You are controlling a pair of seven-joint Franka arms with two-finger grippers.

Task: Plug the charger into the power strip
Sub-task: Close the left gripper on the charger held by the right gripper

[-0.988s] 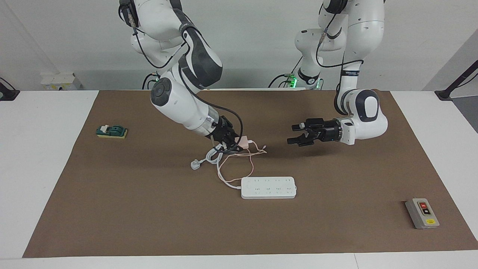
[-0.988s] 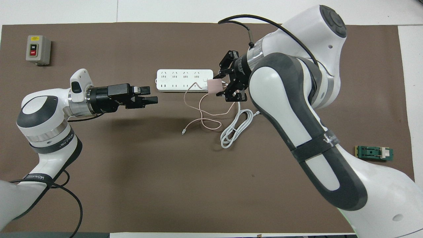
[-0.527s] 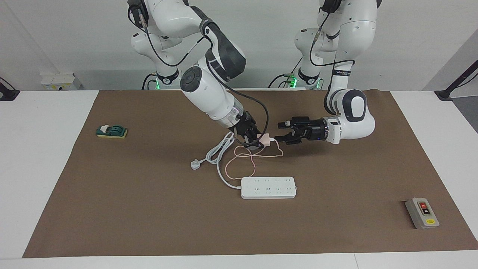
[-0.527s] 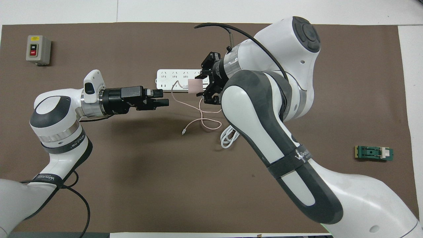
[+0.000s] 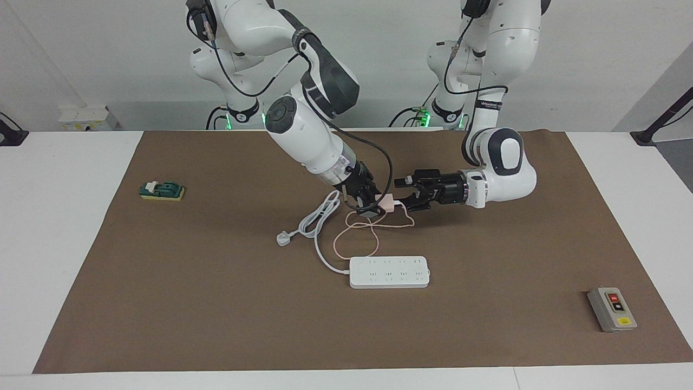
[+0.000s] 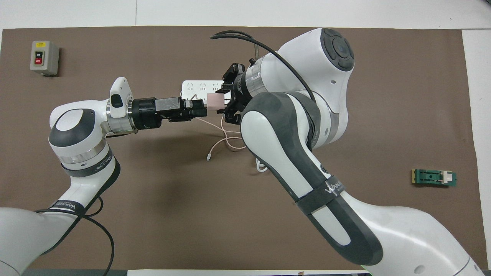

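- while both arms meet over the brown mat [image 5: 162,303], the right gripper [image 5: 372,206] pinches the small pale-pink cube charger [image 5: 387,203] in the air, its thin pink cable [image 5: 352,238] trailing down to the mat.
- the left gripper [image 5: 407,193], fingers spread, sits just beside the cube.
- the flat white power strip [image 5: 390,272] lies farther from the robots, untouched.
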